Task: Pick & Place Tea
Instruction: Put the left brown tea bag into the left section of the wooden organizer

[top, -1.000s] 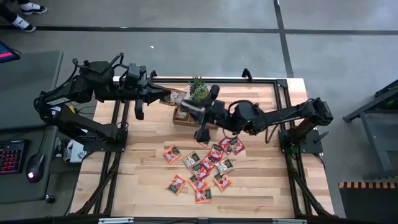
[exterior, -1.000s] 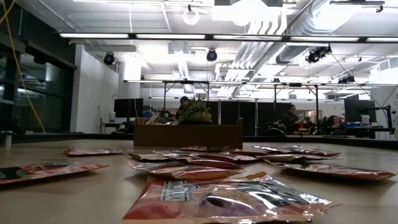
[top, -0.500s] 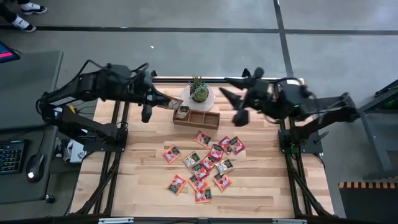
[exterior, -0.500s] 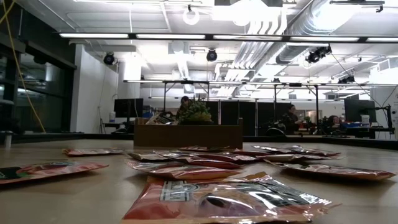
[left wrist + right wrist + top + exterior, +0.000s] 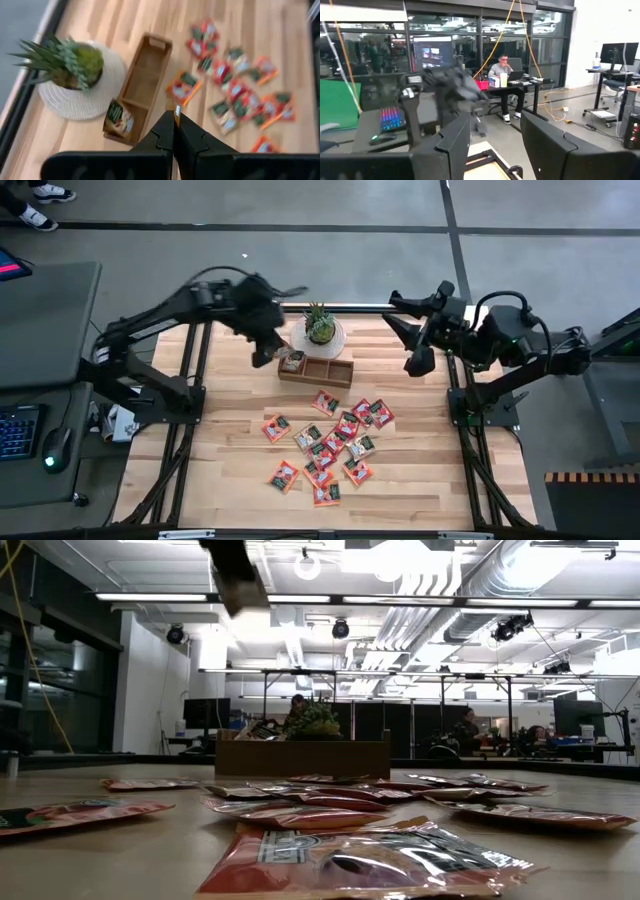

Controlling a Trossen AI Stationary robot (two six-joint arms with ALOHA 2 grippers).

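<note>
- Tea sachets (image 5: 325,446) lie scattered flat on the tabletop (image 5: 230,470), in a loose cluster in front of the wooden tray (image 5: 316,370); some overlap at the edges.
- One sachet (image 5: 118,117) already sits in the tray's end compartment, leaning against its wall, next to the potted plant (image 5: 320,326) on its woven mat.
- My left fingers (image 5: 174,131) hang above that end of the tray, pressed together; a sliver of orange shows at the tips, but I cannot tell whether it is a pinched sachet or one lying below.
- My right fingers (image 5: 418,345) stand well apart with nothing between them, raised off to the right side of the tabletop, away from the sachets.
- I judge each sachet light, thin and floppy, with glossy film that looks slippery in the low view (image 5: 360,858).
- Lying flat, they offer little to close on; a free corner or edge looks the best hold, preferably on a sachet at the cluster's rim, such as the one nearest the tray (image 5: 324,402).
- Overlapping packets may lift together or slide.
</note>
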